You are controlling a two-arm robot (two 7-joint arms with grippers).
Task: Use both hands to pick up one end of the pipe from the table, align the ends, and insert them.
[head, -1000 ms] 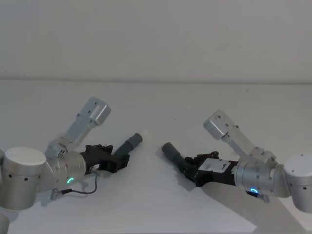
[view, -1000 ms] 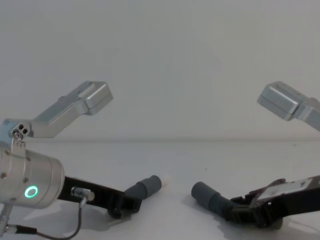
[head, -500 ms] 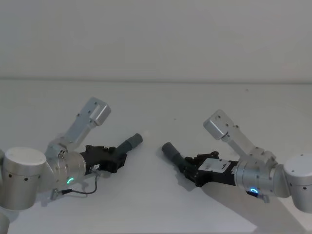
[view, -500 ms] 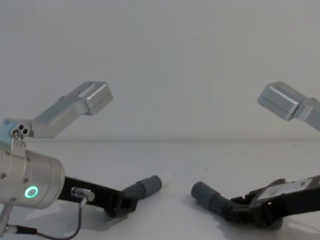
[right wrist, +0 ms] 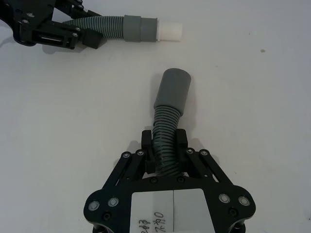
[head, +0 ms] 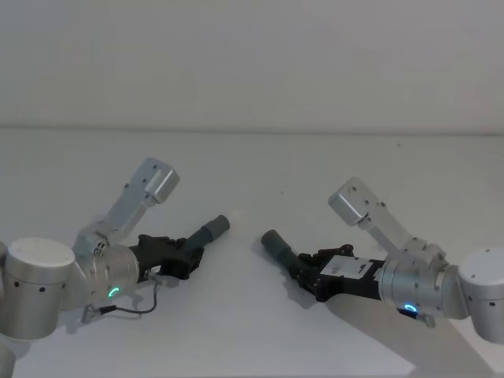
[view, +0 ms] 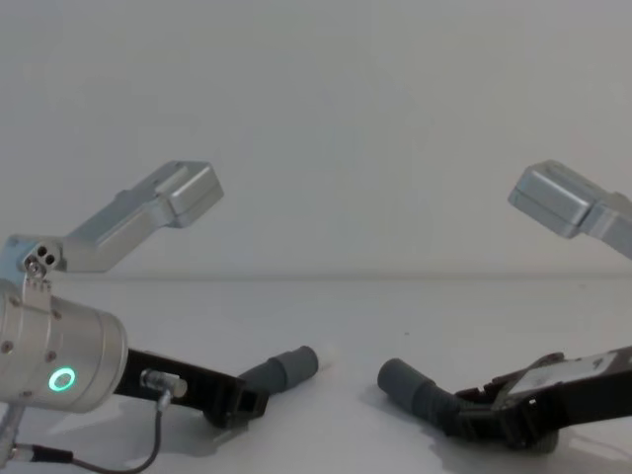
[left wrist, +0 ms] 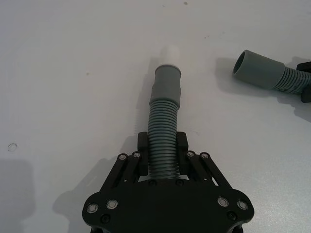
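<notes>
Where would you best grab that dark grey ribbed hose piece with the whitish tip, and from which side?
Grip the dark grey ribbed hose piece on its ribs just behind the smooth cuff, coming from the rear along its length, as the black two-finger left gripper does. That probably leaves the pale whitish tip free to enter the other hose's open cuff.

Bare lab setup; white table, blank wall
</notes>
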